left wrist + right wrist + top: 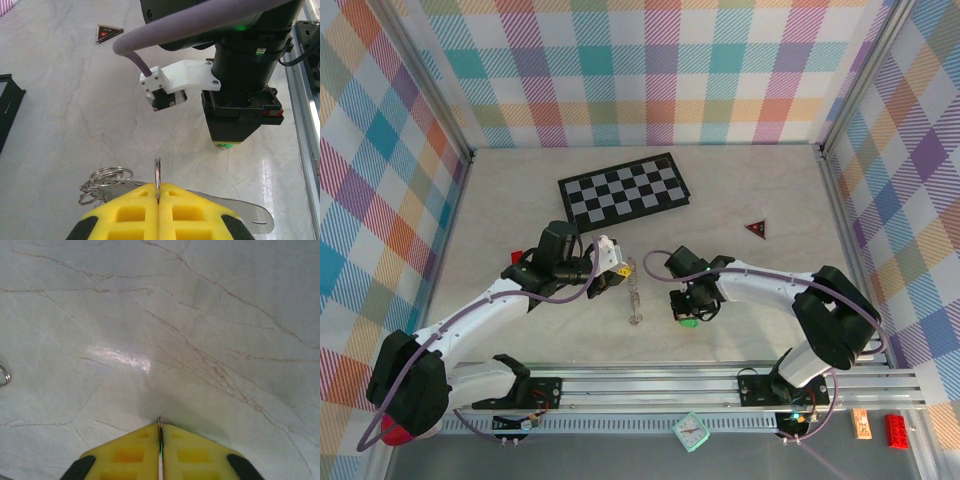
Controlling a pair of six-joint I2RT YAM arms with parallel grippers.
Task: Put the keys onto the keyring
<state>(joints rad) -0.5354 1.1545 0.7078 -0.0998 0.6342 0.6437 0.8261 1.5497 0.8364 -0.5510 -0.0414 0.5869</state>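
My left gripper (616, 268) is shut on one silver ring of the keyring (158, 179), which stands on edge between the yellow fingers (130, 212). More silver rings (106, 176) bunch to its left, and a flat silver strip pokes out to the right. From above, the keyring's strip with silver rings (634, 295) trails toward the near edge. My right gripper (688, 316) hangs tip-down close to the table, shut on a key with a green head (689, 321). Its thin metal edge (160, 426) and a sliver of green show between the yellow fingers (195, 450).
A black-and-white chessboard (625, 190) lies at the back middle. A dark red triangle (755, 228) sits to the right, and a small red block (517, 257) is beside the left arm. Checked walls close three sides. An aluminium rail (720, 380) runs along the near edge.
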